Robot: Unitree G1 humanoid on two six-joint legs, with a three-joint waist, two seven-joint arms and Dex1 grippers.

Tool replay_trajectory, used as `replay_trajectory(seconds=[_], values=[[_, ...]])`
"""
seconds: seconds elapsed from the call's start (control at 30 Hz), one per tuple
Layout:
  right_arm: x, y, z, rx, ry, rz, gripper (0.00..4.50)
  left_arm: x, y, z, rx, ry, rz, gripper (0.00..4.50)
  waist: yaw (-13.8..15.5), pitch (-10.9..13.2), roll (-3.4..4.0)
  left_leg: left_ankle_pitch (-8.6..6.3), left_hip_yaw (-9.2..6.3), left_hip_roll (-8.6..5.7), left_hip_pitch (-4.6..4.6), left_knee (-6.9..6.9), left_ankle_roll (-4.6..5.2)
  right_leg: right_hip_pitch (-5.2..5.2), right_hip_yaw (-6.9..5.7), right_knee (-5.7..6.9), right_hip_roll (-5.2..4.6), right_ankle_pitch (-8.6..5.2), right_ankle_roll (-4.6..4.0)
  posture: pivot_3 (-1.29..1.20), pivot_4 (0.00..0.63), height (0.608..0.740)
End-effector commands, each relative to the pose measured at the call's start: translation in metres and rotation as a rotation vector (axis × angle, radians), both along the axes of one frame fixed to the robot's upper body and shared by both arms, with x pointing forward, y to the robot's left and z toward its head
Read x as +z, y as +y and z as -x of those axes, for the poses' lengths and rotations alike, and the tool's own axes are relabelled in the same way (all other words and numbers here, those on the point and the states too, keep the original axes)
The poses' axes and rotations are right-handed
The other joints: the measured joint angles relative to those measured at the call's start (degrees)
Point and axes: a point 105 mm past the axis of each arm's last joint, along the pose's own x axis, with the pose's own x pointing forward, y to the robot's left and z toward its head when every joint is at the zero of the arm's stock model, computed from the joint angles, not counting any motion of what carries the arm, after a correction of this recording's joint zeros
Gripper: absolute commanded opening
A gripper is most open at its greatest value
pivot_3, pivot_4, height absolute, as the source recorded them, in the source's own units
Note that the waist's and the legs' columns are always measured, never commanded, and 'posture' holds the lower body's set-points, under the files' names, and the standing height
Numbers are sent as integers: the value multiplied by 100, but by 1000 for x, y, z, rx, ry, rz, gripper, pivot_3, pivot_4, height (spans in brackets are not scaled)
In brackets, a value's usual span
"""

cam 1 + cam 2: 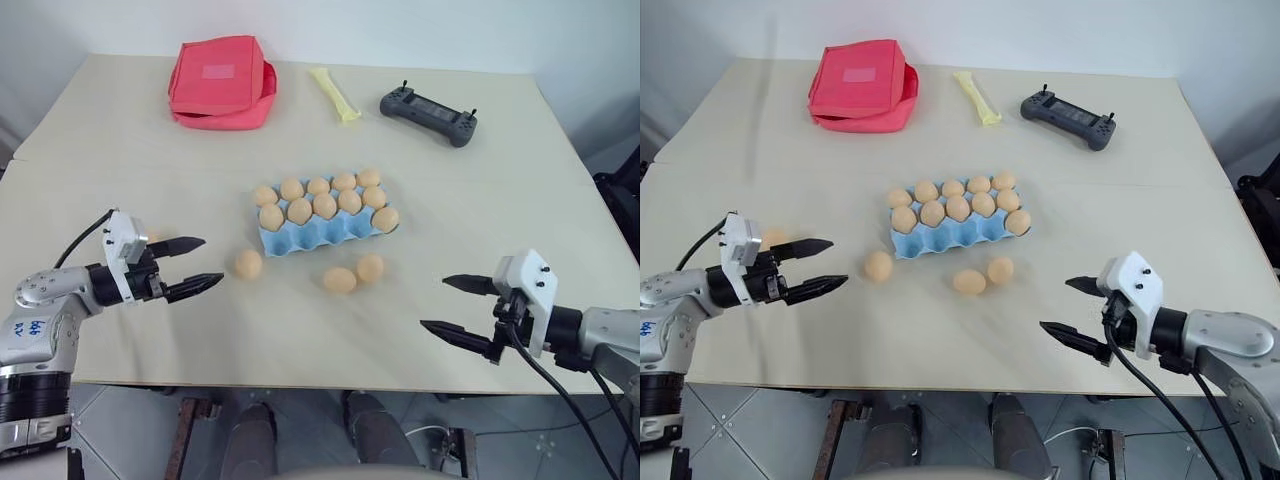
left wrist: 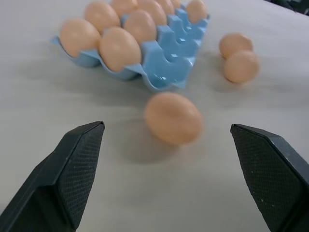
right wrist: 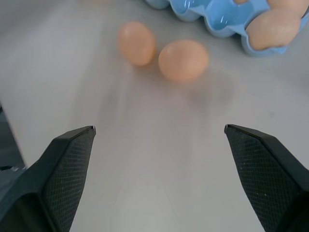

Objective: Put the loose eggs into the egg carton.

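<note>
The light blue egg carton (image 1: 320, 238) lies mid-table with several tan eggs in its back cups and its front row bare but for one egg at the right end. Three loose eggs rest on the table before it: one (image 1: 248, 264) at the left, and a pair (image 1: 340, 280) (image 1: 370, 267) close together at the front. My left gripper (image 1: 212, 260) is open, just left of the single egg (image 2: 173, 117) and pointing at it. My right gripper (image 1: 433, 303) is open too, a hand-width right of the pair (image 3: 183, 59), with nothing between its fingers. A tan round shape (image 1: 772, 238) shows partly behind my left wrist.
At the back of the table lie a red fabric pouch (image 1: 222, 80), a yellow tube-like object (image 1: 335, 93) and a black controller (image 1: 428, 114). The table's front edge (image 1: 300, 385) runs just below both grippers.
</note>
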Motion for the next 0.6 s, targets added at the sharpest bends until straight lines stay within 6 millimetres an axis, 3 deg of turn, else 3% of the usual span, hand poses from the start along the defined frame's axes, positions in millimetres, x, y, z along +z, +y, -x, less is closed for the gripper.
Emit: replay_trajectory(seconds=[0.03, 0.33, 0.6], values=[[-2, 6, -14, -24, -9, -14, 4500, 12, 0, 9, -22, -37, -10, 4456, -23, 0, 0, 1, 0, 0, 0, -1, 1, 1, 0, -5, -1, 2, -3, 0, 150, 740], [-9, 35, -58, 79, -26, -29, 4500, 7, 3, 30, 4, -20, -13, 4456, -133, 0, 0, -2, 7, 2, -5, -18, 1, -5, 0, -12, -6, 2, -2, 0, 150, 740], [-13, 53, -74, 172, -26, -33, 4500, 4, 5, 40, 40, -16, -12, 4456, -120, 0, 1, -5, 6, 2, -8, -22, 1, -13, -2, -3, -5, 7, 11, 0, 150, 740]])
